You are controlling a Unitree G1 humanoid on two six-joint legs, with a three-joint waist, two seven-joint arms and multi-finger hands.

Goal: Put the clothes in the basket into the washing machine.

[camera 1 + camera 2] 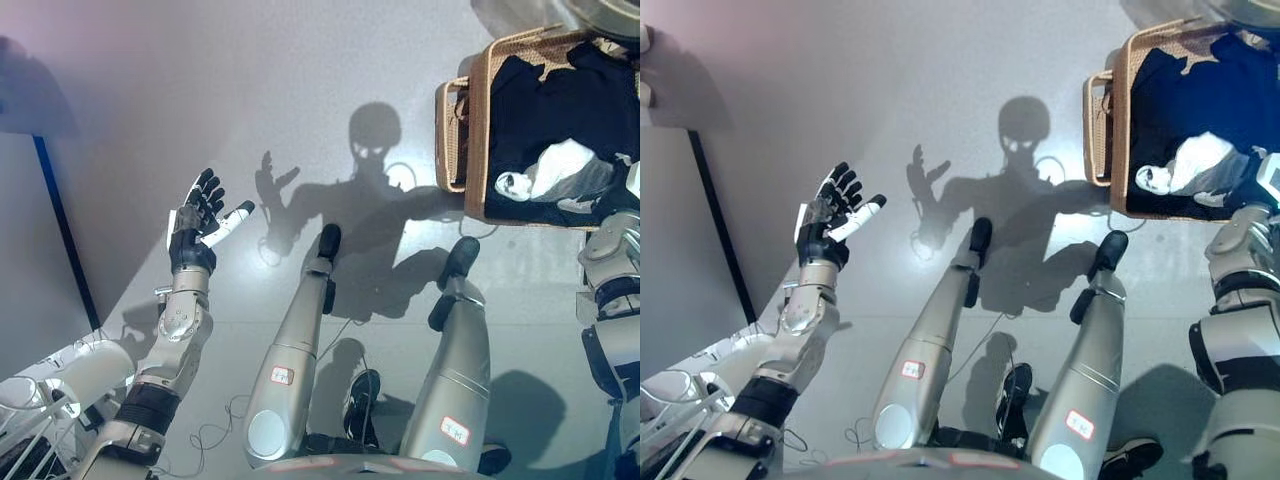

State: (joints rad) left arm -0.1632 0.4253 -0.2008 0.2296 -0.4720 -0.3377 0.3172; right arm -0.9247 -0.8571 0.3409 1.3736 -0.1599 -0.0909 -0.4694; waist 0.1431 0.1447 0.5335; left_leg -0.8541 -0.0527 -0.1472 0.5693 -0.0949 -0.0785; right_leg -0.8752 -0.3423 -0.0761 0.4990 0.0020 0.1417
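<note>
A tan wicker basket [476, 120] stands on the grey floor at the upper right, with a handle [447, 130] on its near-left side. It holds a dark garment [530, 100] and a white and grey garment [560, 165] lying on top. My left hand [200, 225] is raised over the floor at the left, far from the basket, with its fingers spread, holding nothing. My right forearm [608, 245] reaches up along the right edge to the basket's near corner. The right hand itself is cut off by the view's edge.
A grey rounded object [600, 12] shows at the top right corner behind the basket. A dark strip [62, 225] runs along the left side by a grey panel. A white wire frame [30, 405] sits at the lower left.
</note>
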